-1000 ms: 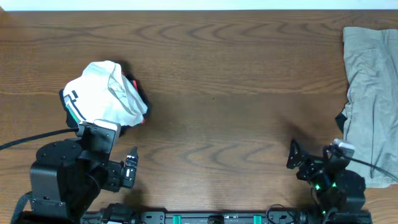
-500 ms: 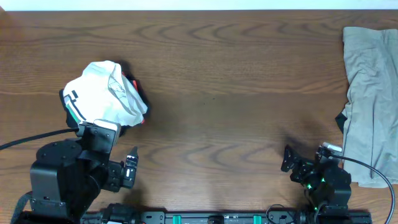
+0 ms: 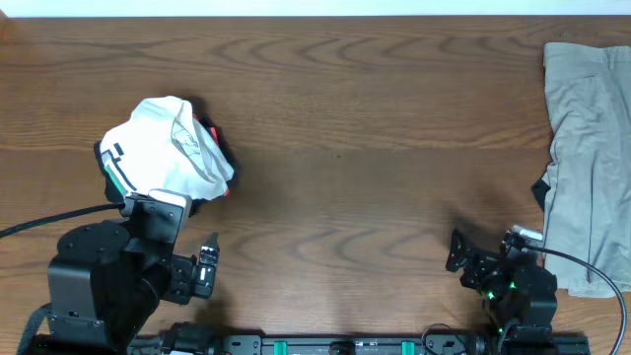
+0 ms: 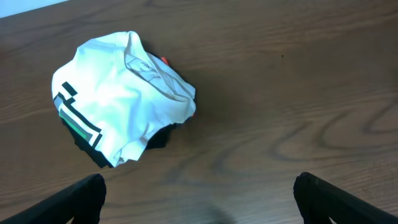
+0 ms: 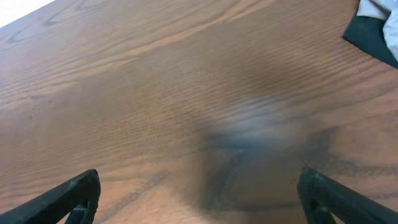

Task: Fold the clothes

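Two heaps lie unfolded on the table (image 3: 375, 118): the khaki-grey garment (image 3: 587, 148) spread along the right edge, and the white T-shirt (image 3: 163, 148) bunched over black shorts (image 4: 158, 138) at the left. Only the right arm has shifted, drawing back toward the near edge and slightly away from the khaki cloth. The right gripper (image 5: 199, 199) and left gripper (image 4: 199, 196) both gape wide, empty. Folding seems not yet begun.
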{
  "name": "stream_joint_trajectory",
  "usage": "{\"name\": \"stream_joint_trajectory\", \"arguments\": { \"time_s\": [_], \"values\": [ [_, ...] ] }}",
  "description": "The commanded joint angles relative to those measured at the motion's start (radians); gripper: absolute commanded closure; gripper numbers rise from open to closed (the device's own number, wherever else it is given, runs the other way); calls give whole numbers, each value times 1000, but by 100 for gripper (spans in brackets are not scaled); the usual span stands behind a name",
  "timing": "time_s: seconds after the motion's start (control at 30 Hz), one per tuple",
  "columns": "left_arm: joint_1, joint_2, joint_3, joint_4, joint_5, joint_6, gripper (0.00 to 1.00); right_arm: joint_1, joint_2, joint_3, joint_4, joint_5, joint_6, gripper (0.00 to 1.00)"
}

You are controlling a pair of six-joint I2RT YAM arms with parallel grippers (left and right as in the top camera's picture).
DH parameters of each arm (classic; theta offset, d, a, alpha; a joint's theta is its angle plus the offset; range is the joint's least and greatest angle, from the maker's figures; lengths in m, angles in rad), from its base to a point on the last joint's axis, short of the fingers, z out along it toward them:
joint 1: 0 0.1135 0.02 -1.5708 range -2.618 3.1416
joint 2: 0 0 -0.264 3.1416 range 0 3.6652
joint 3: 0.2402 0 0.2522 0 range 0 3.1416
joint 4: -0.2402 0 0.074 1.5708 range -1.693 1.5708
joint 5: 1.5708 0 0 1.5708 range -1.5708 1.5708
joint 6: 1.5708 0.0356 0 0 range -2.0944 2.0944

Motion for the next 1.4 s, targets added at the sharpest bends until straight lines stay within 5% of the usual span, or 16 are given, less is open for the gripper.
{"name": "stream_joint_trajectory", "arguments": {
  "time_s": [0.0, 0.5, 0.83, 1.1, 1.37],
  "values": [
    [-2, 0, 8, -1, -8, -6, 2, 5, -10, -6, -4, 11, -19, 1],
    [54, -53, -32, 87, -14, 13, 2, 5, -10, -6, -3, 11, -19, 1],
    [166, -354, -542, 629, 129, -45, 2, 5, -10, -6, -3, 11, -19, 1],
    [196, -595, -864, 788, 181, -115, 2, 5, -10, -6, -3, 11, -19, 1],
    [196, -708, -994, 848, 180, -137, 2, 5, -10, -6, -3, 11, -19, 1]
  ]
}}
